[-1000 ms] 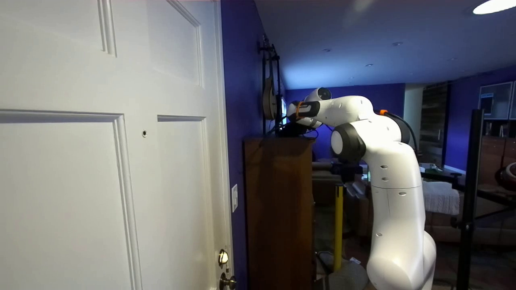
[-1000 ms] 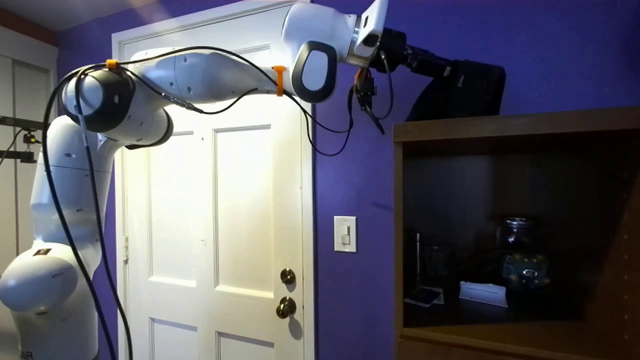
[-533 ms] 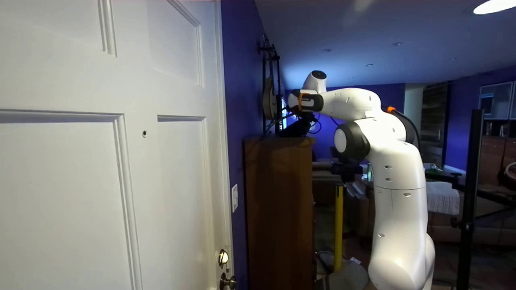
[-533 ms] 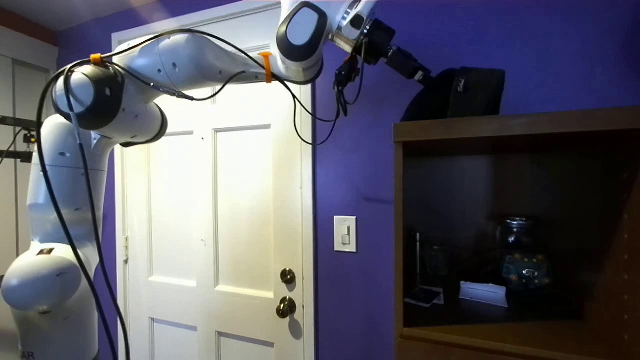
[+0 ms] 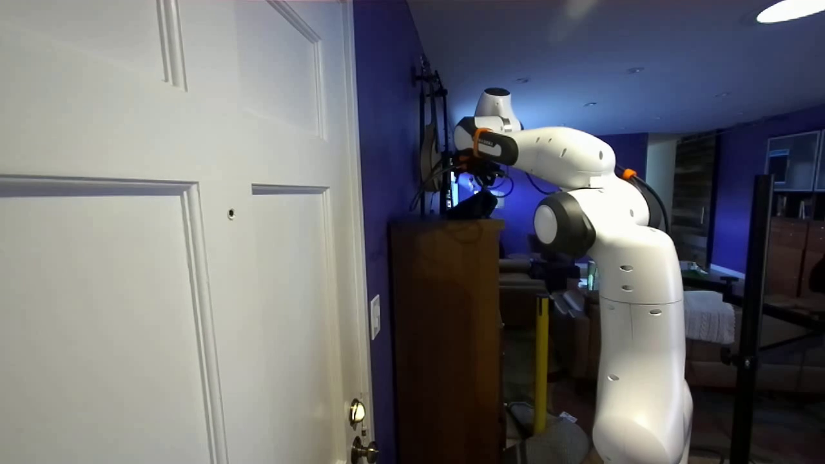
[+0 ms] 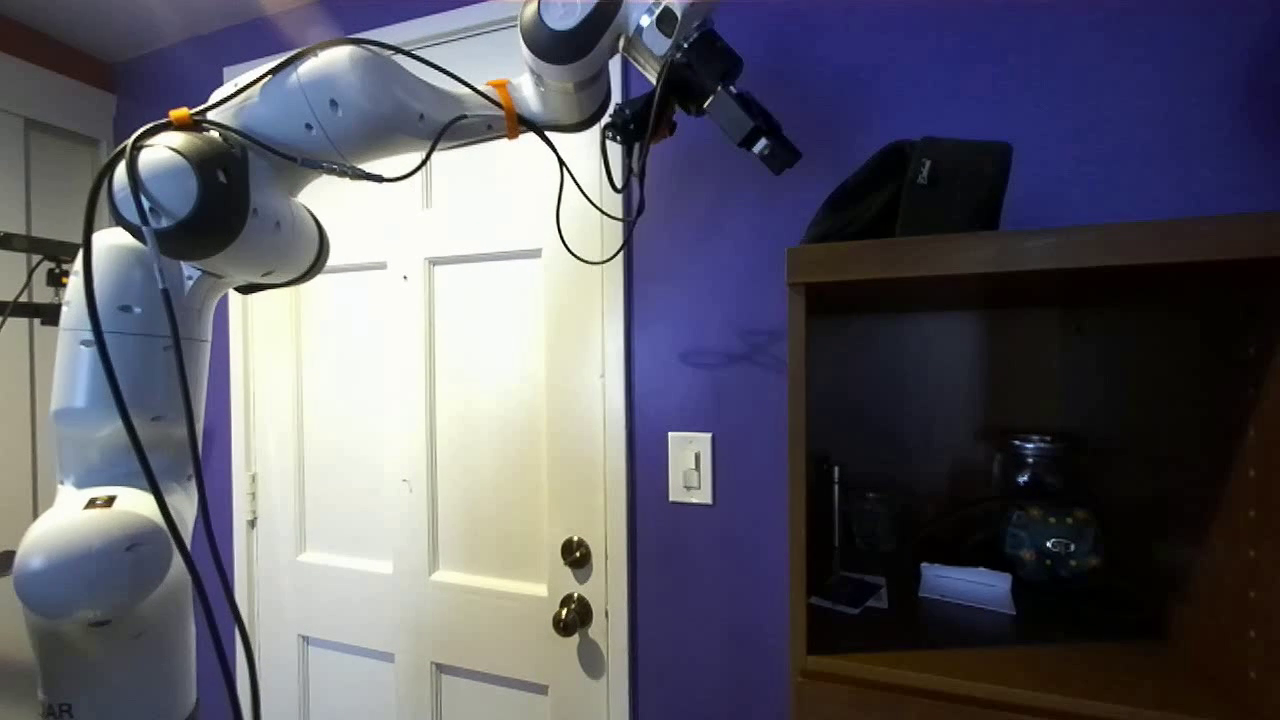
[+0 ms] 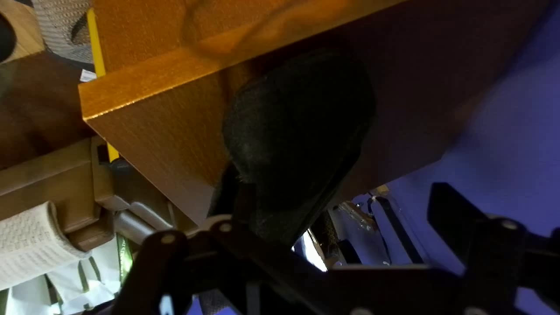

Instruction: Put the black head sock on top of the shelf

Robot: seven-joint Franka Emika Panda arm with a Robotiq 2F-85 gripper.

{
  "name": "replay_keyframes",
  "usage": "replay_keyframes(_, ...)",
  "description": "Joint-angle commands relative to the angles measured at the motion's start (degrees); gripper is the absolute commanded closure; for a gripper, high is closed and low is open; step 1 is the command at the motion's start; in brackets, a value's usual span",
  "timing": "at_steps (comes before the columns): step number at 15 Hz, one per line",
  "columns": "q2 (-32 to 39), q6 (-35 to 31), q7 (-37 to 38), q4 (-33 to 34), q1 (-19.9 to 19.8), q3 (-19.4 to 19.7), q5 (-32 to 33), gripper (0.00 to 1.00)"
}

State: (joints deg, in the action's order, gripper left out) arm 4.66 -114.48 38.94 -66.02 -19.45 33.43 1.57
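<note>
The black head sock (image 6: 940, 190) rests on the flat top of the brown wooden shelf (image 6: 1050, 245), near the end closest to the arm. In an exterior view it is a small black shape (image 5: 475, 205) on the shelf (image 5: 445, 335). My gripper (image 6: 778, 155) is up and off to the side of the sock, with a visible gap between them, tilted downward. In the wrist view the gripper's fingers (image 7: 343, 192) are spread wide, with nothing held between them. The sock (image 7: 297, 131) lies beyond them on the shelf top (image 7: 175, 131).
A white panelled door (image 6: 490, 400) and a purple wall (image 6: 720, 330) are behind the arm. Guitars (image 5: 430, 154) hang on the wall past the shelf. A yellow post (image 5: 541, 361) stands beside the shelf. Cables (image 6: 600, 240) loop below the wrist.
The gripper was at the sock one second ago. It has let go, moved back away from it, and tilted more downward. The sock stays on the shelf top.
</note>
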Motion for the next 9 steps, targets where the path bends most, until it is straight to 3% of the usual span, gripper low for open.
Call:
replay_keyframes(1,-2.8,4.8,0.2,0.9,2.6,-1.5,4.4,0.0)
replay_keyframes(9,-10.2,7.8,-0.6,-3.1,8.9,-7.4,14.5,0.0)
